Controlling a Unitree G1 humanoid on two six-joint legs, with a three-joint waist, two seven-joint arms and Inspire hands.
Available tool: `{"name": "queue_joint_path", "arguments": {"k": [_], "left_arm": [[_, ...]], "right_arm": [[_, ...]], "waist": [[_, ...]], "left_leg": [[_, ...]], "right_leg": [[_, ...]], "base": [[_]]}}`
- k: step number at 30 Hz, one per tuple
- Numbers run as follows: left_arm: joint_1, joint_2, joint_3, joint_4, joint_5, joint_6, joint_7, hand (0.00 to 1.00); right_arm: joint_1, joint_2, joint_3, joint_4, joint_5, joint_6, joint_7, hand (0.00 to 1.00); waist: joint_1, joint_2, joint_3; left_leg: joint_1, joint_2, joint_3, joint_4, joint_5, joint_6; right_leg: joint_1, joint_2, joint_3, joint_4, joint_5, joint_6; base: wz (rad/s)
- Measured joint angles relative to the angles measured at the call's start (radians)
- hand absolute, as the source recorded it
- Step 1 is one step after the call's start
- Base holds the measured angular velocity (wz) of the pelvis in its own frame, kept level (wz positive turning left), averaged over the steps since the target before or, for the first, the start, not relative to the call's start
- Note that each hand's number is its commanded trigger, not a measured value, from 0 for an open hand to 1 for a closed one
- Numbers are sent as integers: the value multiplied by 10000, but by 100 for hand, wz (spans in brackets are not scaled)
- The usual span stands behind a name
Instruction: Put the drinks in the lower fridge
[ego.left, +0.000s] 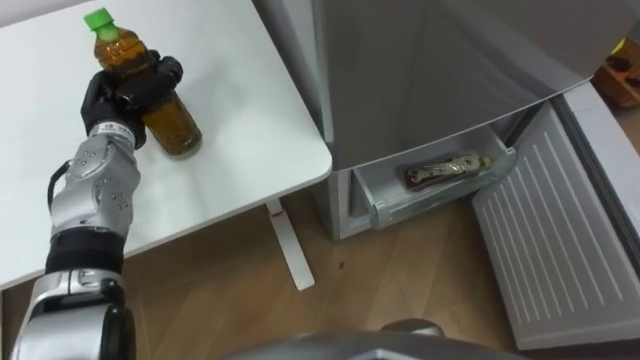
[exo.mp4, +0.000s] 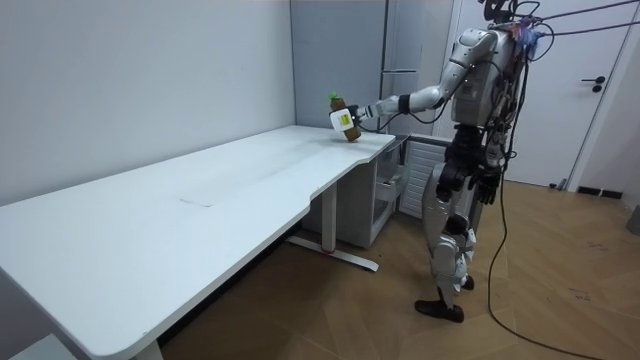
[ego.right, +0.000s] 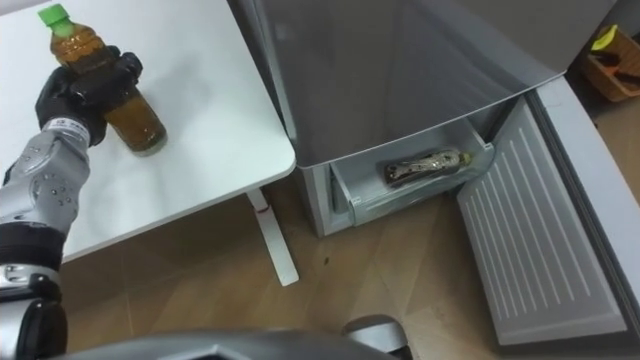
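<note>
A bottle of amber drink with a green cap (ego.left: 150, 85) (ego.right: 108, 82) (exo.mp4: 343, 113) is tilted just above the white table (ego.left: 230, 150). My left hand (ego.left: 128, 90) (ego.right: 82, 85) (exo.mp4: 360, 119) is shut round the bottle's middle. At the right, the grey fridge (ego.left: 430, 70) has its lower door (ego.left: 560, 230) swung open. Its lower drawer (ego.left: 400, 200) is pulled out, and a dark bottle (ego.left: 447, 170) (ego.right: 423, 165) lies on its side in it.
The table's corner (ego.left: 320, 165) ends close to the fridge, with a white table leg (ego.left: 285, 245) on the wooden floor (ego.left: 420, 280). In the room view I stand to the right of the table's end, in front of the fridge (exo.mp4: 400, 60).
</note>
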Motion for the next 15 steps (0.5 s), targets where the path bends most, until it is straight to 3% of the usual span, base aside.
{"name": "queue_joint_path", "arguments": {"k": [4, 7, 13, 15], "left_arm": [[59, -64, -397, -804, -1, -135, -40, 100], [267, -128, -749, -1166, 26, -216, -67, 100], [1725, -562, -1098, -2664, 200, -213, -362, 100], [2116, -572, -1081, -3160, 387, -213, -385, 100]], "right_arm": [[-400, 100, 294, -62, 145, -147, -125, 0], [-671, 168, 712, -195, 621, -568, -95, 0], [-827, 263, 1335, -293, 1231, -1071, 110, 0], [-779, 284, 1384, -243, 1234, -1099, 128, 0]], "waist": [[165, -85, 28], [277, -117, 9], [647, -134, -18], [762, -194, -92]], "left_leg": [[-21, -8, -104, 6, 1, 0], [-37, -9, -196, 9, 9, -11], [-80, -24, -422, 8, 12, -17], [-202, -36, -637, 44, 22, -32]], "right_leg": [[22, -31, -206, -12, 0, 0], [63, -42, -420, -39, 0, 0], [110, -50, -621, -140, 5, -5], [114, -63, -861, -198, 8, -9]], "base": [[7], [10], [10], [26]]}}
